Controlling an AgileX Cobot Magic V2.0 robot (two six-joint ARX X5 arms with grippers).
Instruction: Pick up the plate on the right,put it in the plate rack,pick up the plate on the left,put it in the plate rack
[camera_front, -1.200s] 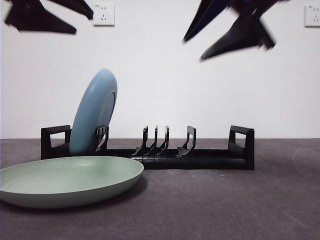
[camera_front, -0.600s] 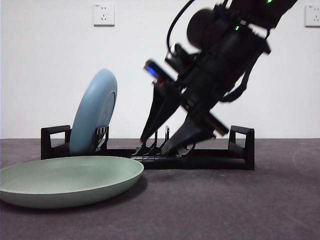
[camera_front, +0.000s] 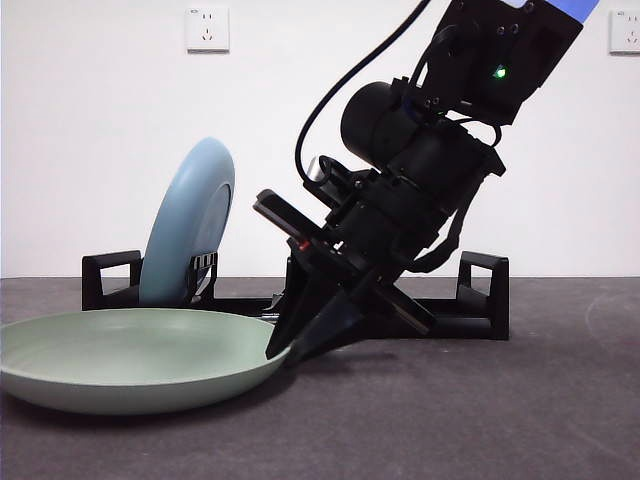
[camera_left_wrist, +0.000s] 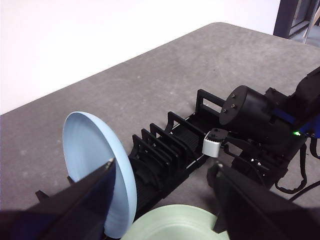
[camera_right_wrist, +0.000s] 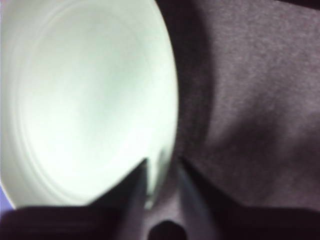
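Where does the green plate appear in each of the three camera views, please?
Front view: the green plate lies flat at lower left, before the plate rack.
Left wrist view: only its rim shows at the bottom edge, beside the blue plate.
Right wrist view: it fills the left side.
Shared landmark: the right claw, its jaws either side of the green plate's rim.

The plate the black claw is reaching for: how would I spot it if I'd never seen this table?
Find the long black plate rack at the back of the dark table. In front of its end lies the green plate, flat, with the right gripper straddling its rim. The blue plate, by contrast, stands upright in the rack.
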